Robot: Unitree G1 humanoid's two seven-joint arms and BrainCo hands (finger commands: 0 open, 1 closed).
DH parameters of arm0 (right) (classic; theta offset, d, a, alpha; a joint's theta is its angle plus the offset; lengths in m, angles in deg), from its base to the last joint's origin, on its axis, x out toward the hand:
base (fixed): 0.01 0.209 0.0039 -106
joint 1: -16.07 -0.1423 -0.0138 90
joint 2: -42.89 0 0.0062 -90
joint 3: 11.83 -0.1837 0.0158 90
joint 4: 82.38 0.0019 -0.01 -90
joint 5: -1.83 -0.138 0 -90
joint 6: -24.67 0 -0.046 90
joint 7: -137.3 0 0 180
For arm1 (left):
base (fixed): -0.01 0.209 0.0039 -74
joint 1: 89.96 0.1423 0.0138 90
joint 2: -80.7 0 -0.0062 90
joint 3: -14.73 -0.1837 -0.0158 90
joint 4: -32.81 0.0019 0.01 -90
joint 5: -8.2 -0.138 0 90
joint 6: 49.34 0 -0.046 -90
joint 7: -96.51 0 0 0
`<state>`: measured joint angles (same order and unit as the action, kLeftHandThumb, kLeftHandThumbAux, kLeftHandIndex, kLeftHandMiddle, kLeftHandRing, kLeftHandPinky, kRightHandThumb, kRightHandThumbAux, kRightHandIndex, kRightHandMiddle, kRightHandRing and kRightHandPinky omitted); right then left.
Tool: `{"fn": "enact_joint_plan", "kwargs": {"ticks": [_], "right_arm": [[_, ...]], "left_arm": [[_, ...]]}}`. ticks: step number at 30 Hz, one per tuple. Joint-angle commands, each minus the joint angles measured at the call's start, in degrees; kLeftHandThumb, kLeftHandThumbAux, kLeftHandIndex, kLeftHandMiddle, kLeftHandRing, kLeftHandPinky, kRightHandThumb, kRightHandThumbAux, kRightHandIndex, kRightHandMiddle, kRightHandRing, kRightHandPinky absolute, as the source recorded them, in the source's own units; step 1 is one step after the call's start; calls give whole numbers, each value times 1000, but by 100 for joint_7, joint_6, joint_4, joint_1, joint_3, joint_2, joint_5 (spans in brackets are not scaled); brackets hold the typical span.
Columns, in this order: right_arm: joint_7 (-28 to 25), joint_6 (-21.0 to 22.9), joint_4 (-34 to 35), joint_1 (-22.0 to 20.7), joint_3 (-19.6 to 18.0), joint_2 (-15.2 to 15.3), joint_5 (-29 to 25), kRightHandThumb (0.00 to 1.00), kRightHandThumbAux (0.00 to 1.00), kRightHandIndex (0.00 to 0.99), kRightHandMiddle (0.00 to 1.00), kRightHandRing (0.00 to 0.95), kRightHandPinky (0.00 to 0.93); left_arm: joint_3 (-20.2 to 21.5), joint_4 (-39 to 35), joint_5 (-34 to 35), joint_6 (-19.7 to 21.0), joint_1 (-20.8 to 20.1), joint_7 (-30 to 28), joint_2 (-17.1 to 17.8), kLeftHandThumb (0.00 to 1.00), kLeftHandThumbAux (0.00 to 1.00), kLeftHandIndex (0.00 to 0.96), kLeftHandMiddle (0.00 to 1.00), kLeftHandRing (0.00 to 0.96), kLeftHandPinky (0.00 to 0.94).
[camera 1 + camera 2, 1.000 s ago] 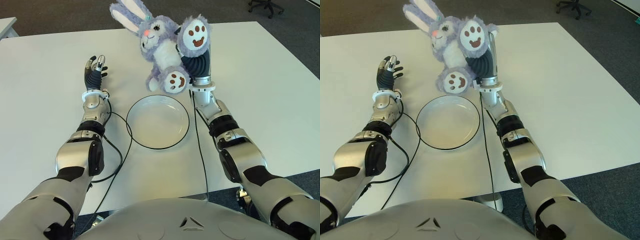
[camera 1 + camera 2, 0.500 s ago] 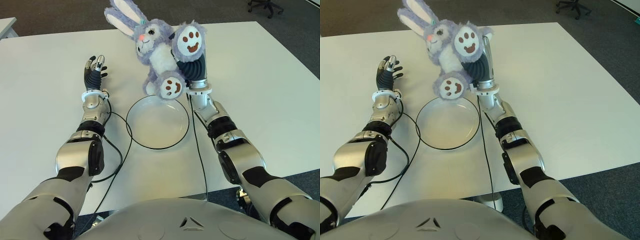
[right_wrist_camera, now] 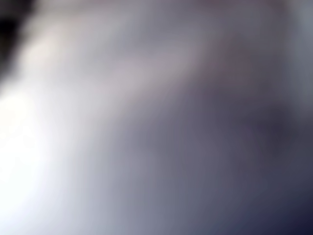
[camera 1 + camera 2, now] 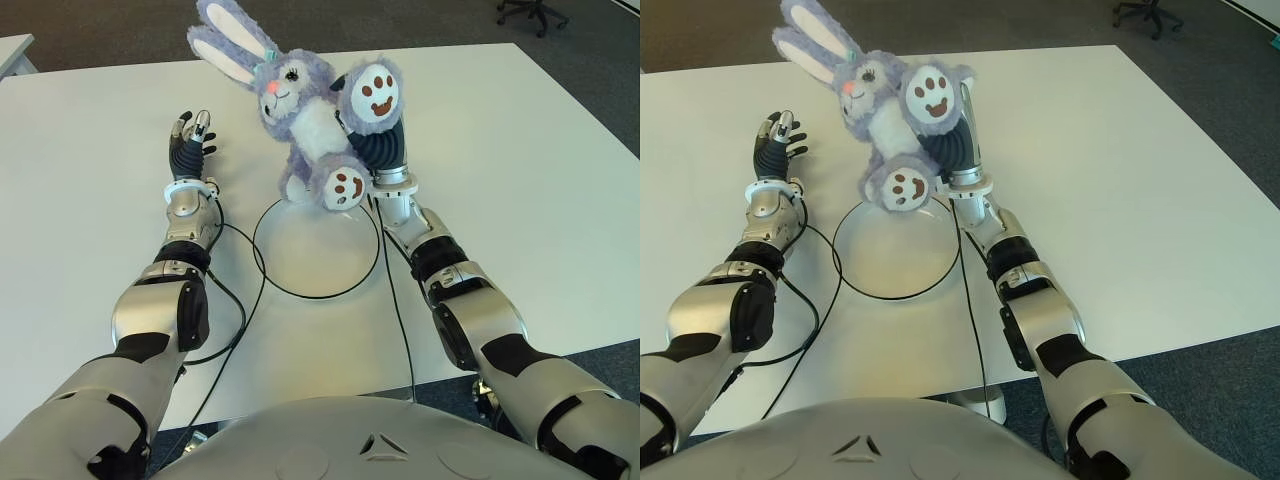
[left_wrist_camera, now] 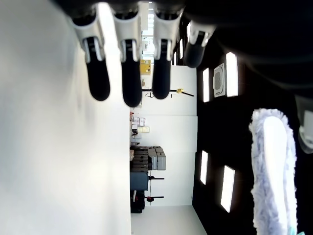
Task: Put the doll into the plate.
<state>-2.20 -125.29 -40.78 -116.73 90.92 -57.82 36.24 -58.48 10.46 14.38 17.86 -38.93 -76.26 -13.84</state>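
We take the plate as our landmark: white, round, dark-rimmed, lying on the white desk in front of the robot's torso.

Doll: a purple-grey plush rabbit with long ears, white belly and brown paw prints on its soles. We see it held in the air above the far rim of the plate, tilted, ears pointing away from the plate toward the robot's left. One foot hangs just over the plate's far edge; the other foot is raised higher, to the plate's far right. The doll is not in the plate.

Right hand: at the far right edge of the plate, forearm upright, fingers clamped on the doll and mostly buried in its fur. The right wrist view is filled with blurred fur at close range.

Left hand: well to the left of the plate and beyond it, idle. Its fingers are partly curled and a little apart, holding nothing.

A black cable curves on the desk round the plate's left side.
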Motion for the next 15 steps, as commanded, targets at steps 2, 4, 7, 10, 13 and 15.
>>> {"fn": "enact_joint_plan", "kwargs": {"ticks": [2, 4, 7, 10, 13, 15], "right_arm": [[15, -201, -104, -31, 59, -76, 20, 712, 712, 440, 895, 897, 901], [6, -240, -126, -27, 68, -92, 17, 712, 712, 440, 898, 897, 903], [21, -289, -150, -18, 83, -116, 31, 712, 711, 440, 899, 898, 905], [87, -331, -173, -18, 96, -142, 74, 711, 712, 440, 900, 899, 907], [184, -363, -191, -24, 101, -160, 136, 713, 711, 440, 898, 899, 908], [303, -391, -207, -35, 121, -166, 240, 714, 711, 440, 897, 899, 907]], "left_arm": [[-20, 356, -4, 352, 465, 40, -220, 0, 403, 127, 258, 282, 288], [-26, 355, -11, 354, 464, 42, -220, 0, 402, 127, 256, 279, 285], [-32, 353, -17, 346, 467, 41, -219, 0, 402, 125, 254, 279, 293], [-30, 347, -16, 327, 475, 32, -221, 0, 400, 121, 253, 282, 302], [-26, 344, -11, 307, 483, 16, -222, 0, 400, 118, 251, 284, 309], [-21, 342, -3, 294, 488, -2, -223, 0, 399, 114, 248, 288, 318]]}}
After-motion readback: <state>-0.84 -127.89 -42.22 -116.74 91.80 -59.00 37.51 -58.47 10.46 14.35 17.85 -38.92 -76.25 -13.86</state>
